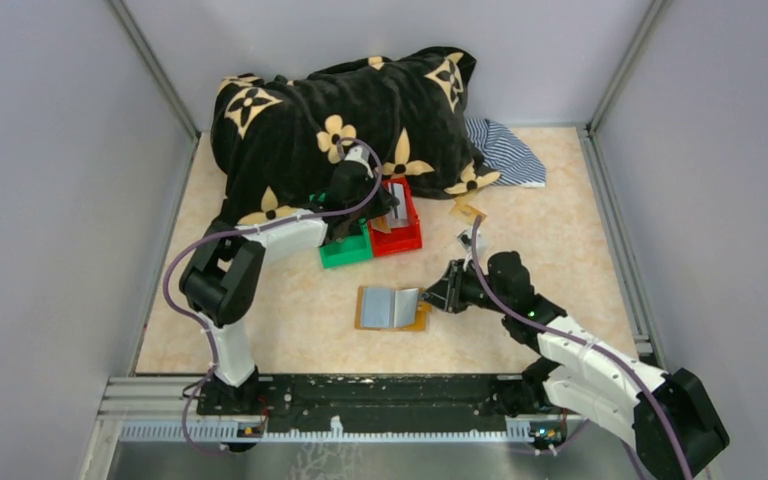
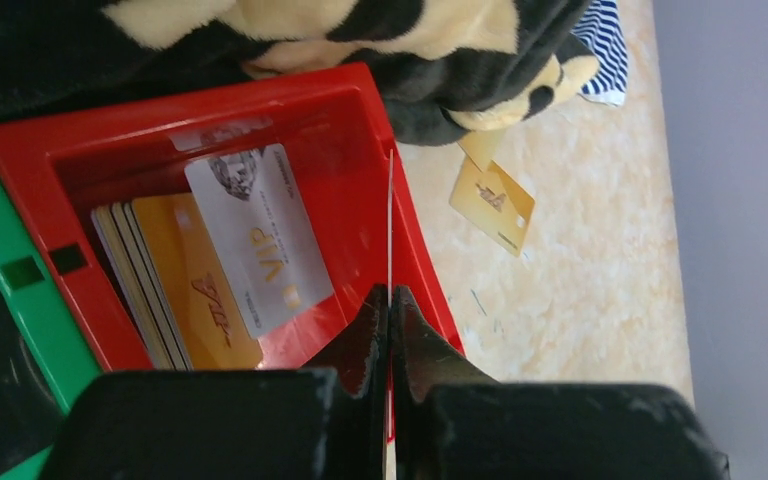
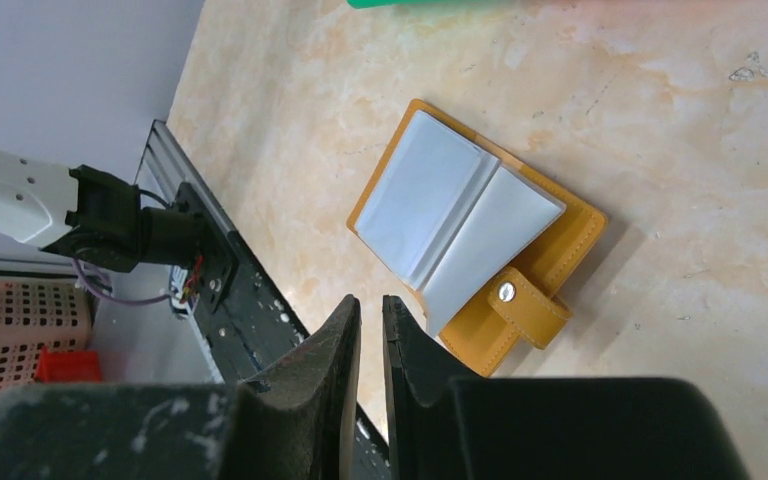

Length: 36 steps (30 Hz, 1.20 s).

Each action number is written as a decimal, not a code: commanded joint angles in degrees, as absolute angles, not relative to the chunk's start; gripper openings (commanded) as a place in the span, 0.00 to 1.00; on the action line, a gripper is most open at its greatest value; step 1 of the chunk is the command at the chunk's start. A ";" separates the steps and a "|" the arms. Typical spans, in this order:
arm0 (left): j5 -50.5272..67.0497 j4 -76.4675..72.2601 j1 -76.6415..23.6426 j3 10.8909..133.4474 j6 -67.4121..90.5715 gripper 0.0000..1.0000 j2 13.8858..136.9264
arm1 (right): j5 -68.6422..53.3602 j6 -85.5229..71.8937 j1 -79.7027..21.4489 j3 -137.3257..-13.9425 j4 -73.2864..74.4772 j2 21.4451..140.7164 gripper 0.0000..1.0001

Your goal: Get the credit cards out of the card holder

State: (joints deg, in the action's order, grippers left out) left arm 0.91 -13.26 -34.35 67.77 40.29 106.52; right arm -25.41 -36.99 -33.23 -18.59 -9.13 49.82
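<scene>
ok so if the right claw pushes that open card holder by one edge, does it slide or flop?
Probably slides: the card holder lies open and flat on the smooth table. Looks thin and light, so an off-centre push may spin it. Its grey sleeves lift off the cover, so they would likely flop; the strap tab may snag.

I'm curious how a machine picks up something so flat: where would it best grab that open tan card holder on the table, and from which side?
Likely the strap tab of the card holder. The holder lies open and flat, offering little edge to pinch, while the tab pokes out at the side nearest the right hand, so a low approach from there suits.
</scene>
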 commanded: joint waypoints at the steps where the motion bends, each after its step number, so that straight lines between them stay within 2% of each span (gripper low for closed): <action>1: -2.32 -10.30 -33.77 70.85 41.37 0.00 109.64 | -26.35 -35.71 -32.54 -18.76 -11.73 48.94 0.15; 15: -6.28 -6.73 -33.14 71.20 44.33 0.00 111.57 | -28.57 -35.43 -30.42 -18.28 -13.27 50.71 0.14; 26: -6.02 -4.90 -33.04 71.83 45.21 0.17 112.20 | -29.14 -35.29 -29.55 -17.80 -13.52 50.95 0.14; 36: -6.28 -3.60 -32.96 72.08 43.34 0.16 109.78 | -29.40 -35.34 -28.94 -17.72 -13.79 51.19 0.14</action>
